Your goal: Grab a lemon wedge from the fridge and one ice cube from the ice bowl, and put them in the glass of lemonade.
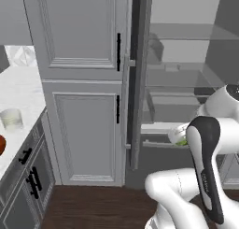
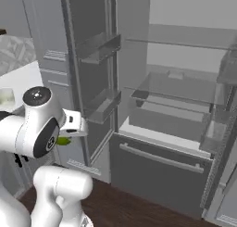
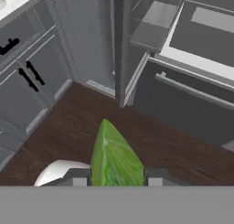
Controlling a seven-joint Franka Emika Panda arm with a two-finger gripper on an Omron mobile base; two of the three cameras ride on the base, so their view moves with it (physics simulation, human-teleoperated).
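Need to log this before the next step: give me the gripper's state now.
Gripper: jaws closed on the lemon wedge, held out in front of the open fridge.

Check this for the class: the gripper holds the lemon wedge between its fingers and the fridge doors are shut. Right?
Not quite. The gripper does hold the lemon wedge, but the fridge stands open, its door swung wide; the right base view shows shelves and drawer inside.

Both base views face the open fridge [image 1: 140, 83].
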